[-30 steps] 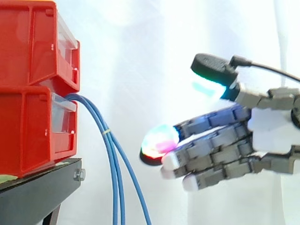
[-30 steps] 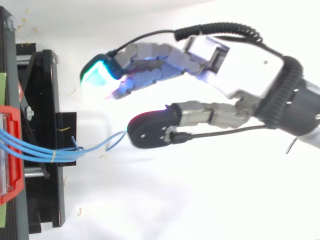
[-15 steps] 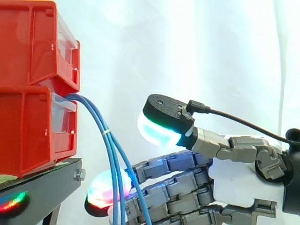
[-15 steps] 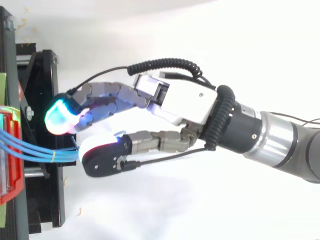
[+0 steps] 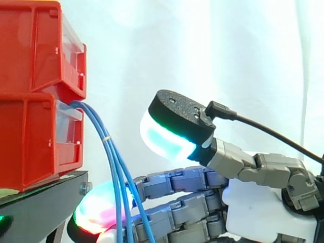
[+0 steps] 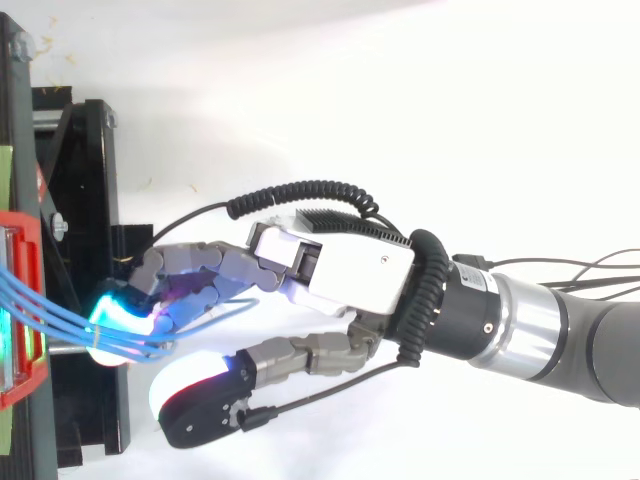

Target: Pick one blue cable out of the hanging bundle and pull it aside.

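hand (image 6: pixel 350 280): white plastic palm shell with grey metal-looking segmented links, chunky overall

fingers (image 5: pixel 182 182): pretty much straight and lying side by side, reaching out level toward the stand. They're not wrapped round anything. The thumb sticks out well away from them, so nothing is pinched.

fingertips (image 5: pixel 96 215): fat rounded pads, the front one glowing pink and green in the side view and cyan from above

thumb pad (image 5: pixel 172 136): flat black cap with small screws on the back and a glowing white-cyan face

blue cables (image 5: pixel 109 152): thin, smooth and round. A few of them come out the front of the lower bin, arc over and hang down just beside the stand. In the side view they cross in front of the fingers near the tips, and from above they run right up to the glowing tips and seem to touch them.

tie (image 5: pixel 106 137): tiny pale band cinching the bundle together below the arc

red bins (image 5: pixel 35 91): two glossy moulded plastic bins, stacked, with clear plastic fronts

black stand (image 5: pixel 45 202): matte flat metal with a silver bolt on its edge

green strip (image 6: pixel 5 190): sits at the stand's edge, any print too small to tell

white curtain (image 5: pixel 177 50): soft cloth with loose vertical folds
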`<state>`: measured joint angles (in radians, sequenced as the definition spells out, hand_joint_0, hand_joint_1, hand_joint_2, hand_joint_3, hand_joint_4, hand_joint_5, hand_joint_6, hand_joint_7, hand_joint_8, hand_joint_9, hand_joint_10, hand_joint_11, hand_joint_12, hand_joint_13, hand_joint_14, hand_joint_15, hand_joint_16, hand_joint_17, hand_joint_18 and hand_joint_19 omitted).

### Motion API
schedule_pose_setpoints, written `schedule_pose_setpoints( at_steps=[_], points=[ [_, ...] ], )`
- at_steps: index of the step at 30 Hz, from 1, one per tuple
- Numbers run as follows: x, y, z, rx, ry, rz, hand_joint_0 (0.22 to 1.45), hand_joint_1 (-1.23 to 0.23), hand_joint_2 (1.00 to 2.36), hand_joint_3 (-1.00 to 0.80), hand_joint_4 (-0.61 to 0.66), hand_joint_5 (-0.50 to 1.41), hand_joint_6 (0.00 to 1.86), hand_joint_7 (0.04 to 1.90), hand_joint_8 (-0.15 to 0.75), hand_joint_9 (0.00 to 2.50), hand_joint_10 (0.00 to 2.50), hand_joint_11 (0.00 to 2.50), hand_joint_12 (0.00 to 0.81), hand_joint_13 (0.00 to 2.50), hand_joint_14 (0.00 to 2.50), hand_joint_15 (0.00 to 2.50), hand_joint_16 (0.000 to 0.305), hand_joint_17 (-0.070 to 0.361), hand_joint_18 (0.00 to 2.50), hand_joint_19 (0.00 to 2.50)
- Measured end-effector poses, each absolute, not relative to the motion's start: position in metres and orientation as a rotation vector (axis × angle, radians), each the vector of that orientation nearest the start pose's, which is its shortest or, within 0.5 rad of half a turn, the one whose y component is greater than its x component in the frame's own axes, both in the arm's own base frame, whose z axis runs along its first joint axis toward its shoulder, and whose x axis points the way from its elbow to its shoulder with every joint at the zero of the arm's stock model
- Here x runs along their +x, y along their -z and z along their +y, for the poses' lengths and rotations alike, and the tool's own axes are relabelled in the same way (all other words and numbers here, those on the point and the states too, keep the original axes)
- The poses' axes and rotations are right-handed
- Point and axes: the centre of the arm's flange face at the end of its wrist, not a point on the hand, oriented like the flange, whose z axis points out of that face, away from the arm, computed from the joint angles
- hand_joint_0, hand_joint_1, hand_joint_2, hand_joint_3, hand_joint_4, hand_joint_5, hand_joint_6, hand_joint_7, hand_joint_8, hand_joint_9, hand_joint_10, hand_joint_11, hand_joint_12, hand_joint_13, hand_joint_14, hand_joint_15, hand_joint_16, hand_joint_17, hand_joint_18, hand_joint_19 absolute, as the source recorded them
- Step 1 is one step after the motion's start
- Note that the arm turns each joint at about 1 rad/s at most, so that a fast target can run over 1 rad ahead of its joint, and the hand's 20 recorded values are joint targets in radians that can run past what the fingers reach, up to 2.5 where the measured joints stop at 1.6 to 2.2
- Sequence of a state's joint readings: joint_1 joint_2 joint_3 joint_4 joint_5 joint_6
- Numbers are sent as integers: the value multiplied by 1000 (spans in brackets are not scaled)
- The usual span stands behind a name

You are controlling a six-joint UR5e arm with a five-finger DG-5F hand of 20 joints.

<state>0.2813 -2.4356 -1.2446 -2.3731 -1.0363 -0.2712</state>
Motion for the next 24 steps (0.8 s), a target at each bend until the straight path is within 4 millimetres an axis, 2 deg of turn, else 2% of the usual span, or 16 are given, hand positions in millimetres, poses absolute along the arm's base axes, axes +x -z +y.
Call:
schedule_pose_setpoints(
  at_steps=[12, 17, 19, 24],
  points=[
    [793, -168, 32, 1079, -1004, 960, 570, -536, 1006, -424, 293, -61, 500, 1336, 328, 842, 7, 283, 355, 675, 10, 286, 54, 121, 669, 410],
    [795, -172, 25, 1115, -1020, 962, 581, -550, 1011, -391, 263, -80, 592, 1242, 330, 854, 8, 297, 353, 683, 10, 294, 53, 120, 678, 408],
    [795, -173, 22, 1136, -1024, 968, 586, -571, 1012, -366, 248, -104, 681, 1130, 328, 856, 8, 321, 353, 690, 10, 300, 53, 120, 683, 417],
    [797, -180, 16, 1180, -1019, 989, 580, -593, 1015, -321, 238, -127, 744, 1101, 325, 849, 11, 360, 356, 691, 11, 314, 53, 120, 687, 428]
  ],
)
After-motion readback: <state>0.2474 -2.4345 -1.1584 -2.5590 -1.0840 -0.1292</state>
